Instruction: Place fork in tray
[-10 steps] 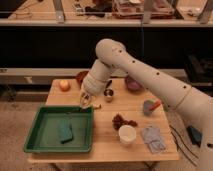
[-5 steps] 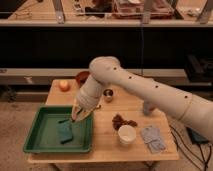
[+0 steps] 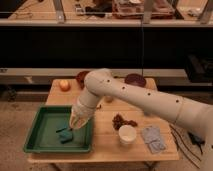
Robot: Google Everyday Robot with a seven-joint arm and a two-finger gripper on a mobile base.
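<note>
Apple [image 3: 64,85], white cup [image 3: 127,134] and grey cloth [image 3: 152,139] on table [image 3: 106,146].

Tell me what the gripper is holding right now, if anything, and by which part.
It seems to hold a thin, dark teal stick-like thing at its fingertips. The gripper hangs well above the green tray and the teal block in it; which part of the thing it grips cannot be made out.
</note>
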